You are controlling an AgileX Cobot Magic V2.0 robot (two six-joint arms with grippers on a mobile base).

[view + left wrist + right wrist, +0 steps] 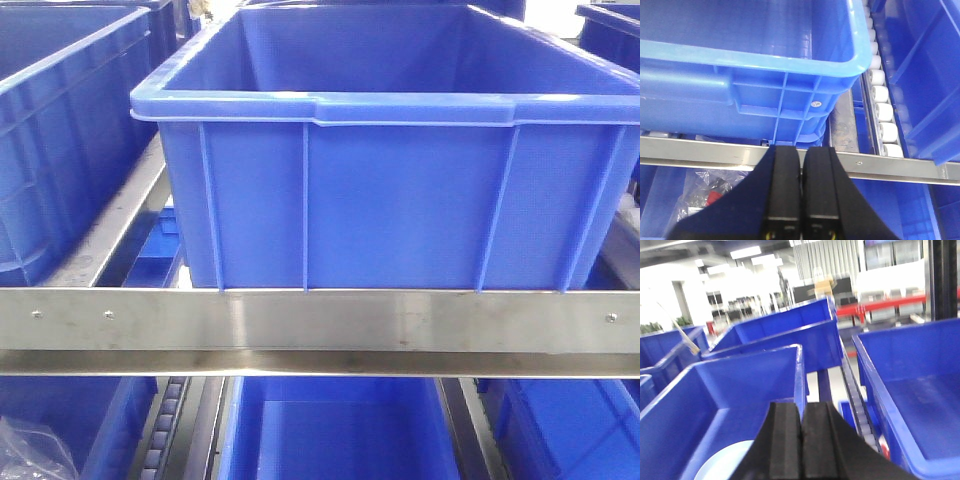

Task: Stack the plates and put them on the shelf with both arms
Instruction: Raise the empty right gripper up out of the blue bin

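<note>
The left gripper point(800, 160) fills the bottom of its wrist view as two matte black fingers pressed flat together with only a thin seam between them, holding nothing; its base is cut off by the lower edge. It points at a horizontal brushed-metal rail point(705, 150) and, just above that, the ribbed outer wall of a glossy blue plastic bin point(740, 95) with a rounded lip. Right of the bin runs a track of white rollers point(882, 110), and below the rail a crumpled clear plastic bag point(705, 192) with something red inside is only partly visible and hard to identify. The right gripper point(801, 412) looks the same in its own view: two black fingers closed against each other, empty, tilted slightly upward over a row of open blue bins. Beneath its left side, inside the nearest left bin point(750, 390), a pale blue-white curved edge of a plate point(722, 462) shows at the bottom, mostly hidden by the gripper and cropped by the frame; whether one plate or two lie there cannot be told. A wide bin point(910, 390) sits to the right, and the background room is blurred and overexposed. The front view shows neither arm, only a large blue crate point(400, 190) with vertical ribs resting on a steel shelf rail point(320, 320), with further blue bins around and below it.
</note>
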